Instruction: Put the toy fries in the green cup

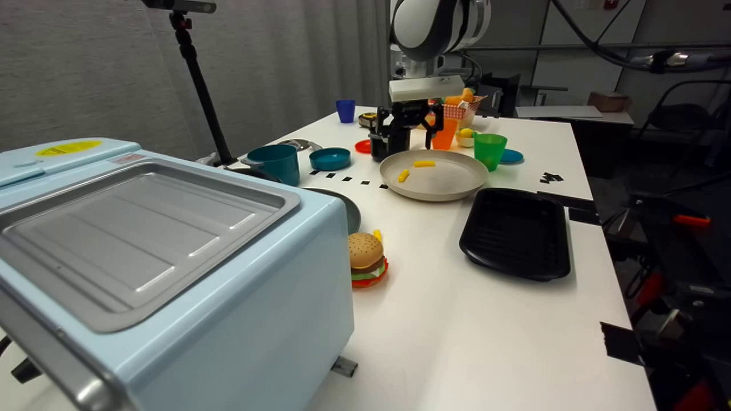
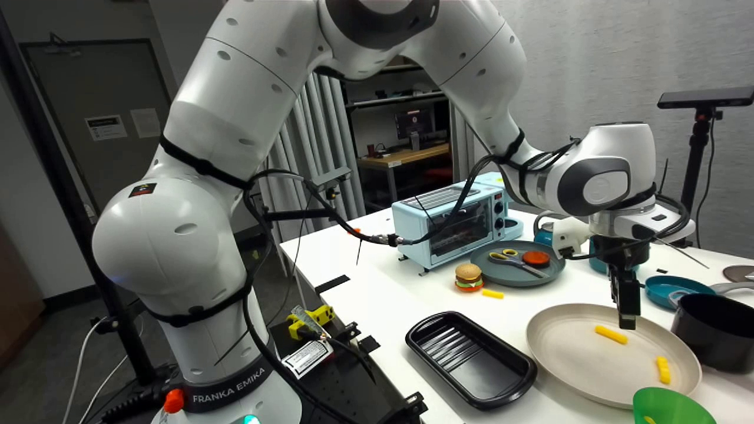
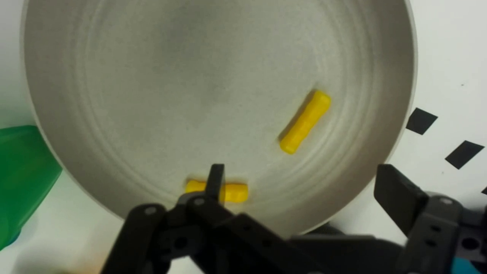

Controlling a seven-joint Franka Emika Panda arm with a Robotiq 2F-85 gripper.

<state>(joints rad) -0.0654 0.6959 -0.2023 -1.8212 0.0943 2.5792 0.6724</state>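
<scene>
While the fingers [image 3: 399, 199] hang spread, two toy fries [image 3: 305, 121] lie lower, on the plate [image 3: 182, 99].

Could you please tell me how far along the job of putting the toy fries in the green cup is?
Seemingly done: a yellow bit, perhaps a fry, shows inside the green cup in an exterior view. In hand: nothing; the claw is open and empty. Left: one fry and another fry on the plate, plus a third fry beside the toy burger.
</scene>
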